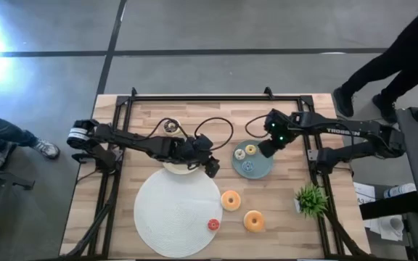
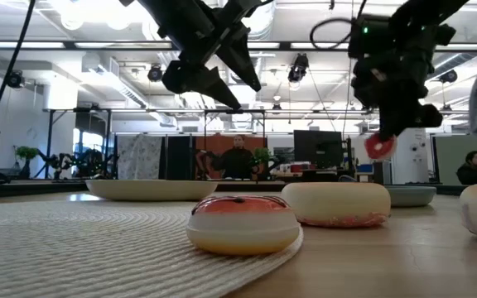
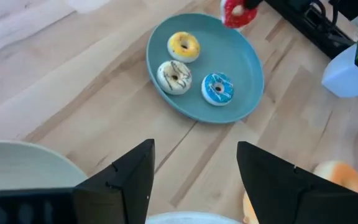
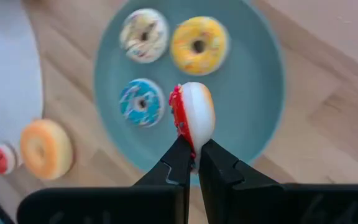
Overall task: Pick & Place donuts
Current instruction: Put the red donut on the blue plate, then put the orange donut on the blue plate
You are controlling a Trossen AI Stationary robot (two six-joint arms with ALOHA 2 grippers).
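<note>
Right wrist view shows the right gripper with its jaws closed on a red-iced donut, clamped edge-on at the rim so the ring hangs vertically above the teal plate. This edge grip probably keeps the jaws clear of the plate's three resident donuts: yellow, white-striped and blue. The held donut sits above bare plate surface right of centre in the frame, which suggests a release point beside the others.

In the high view, the left gripper waits at frame centre just right of the beige plate, jaws open and empty. Two orange donuts lie on the counter at lower centre, and a small red donut rests on the white mat.

The right arm carries white lettering, apparently "TROSSEN", only partly legible.
</note>
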